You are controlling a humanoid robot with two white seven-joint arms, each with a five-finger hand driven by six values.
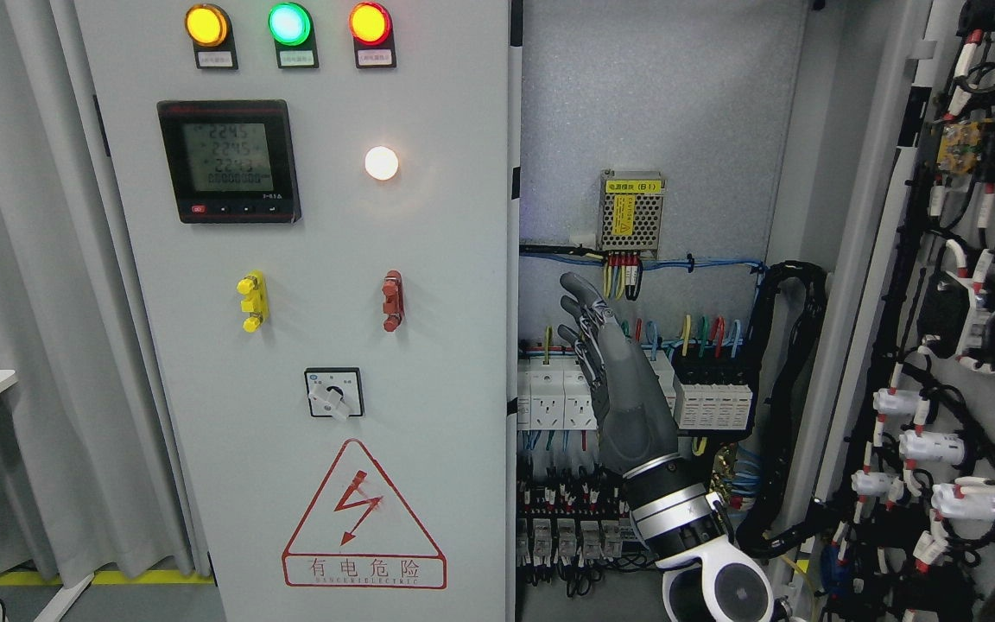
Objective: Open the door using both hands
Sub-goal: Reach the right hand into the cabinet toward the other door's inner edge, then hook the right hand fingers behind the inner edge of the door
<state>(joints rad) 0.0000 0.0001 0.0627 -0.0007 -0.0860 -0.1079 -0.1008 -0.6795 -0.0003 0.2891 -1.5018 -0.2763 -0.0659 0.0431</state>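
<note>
Right hand (pixel 610 371) raised flat, fingers spread, holding nothing, inside open cabinet in front of breaker row (pixel 636 393). Right door (pixel 964 302) swung wide (wiring side showing), well right of hand; left door (pixel 307 302) closed, just left.

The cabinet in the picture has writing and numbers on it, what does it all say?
"有电危险": red triangle warning sign on the left door; the line beneath is too small.
"2245", "2245": top rows of the meter screen; lower rows are blurred.
"电源模块 (B1)", roughly: yellow label on the power supply.
Tags under the three lamps: too small.
</note>
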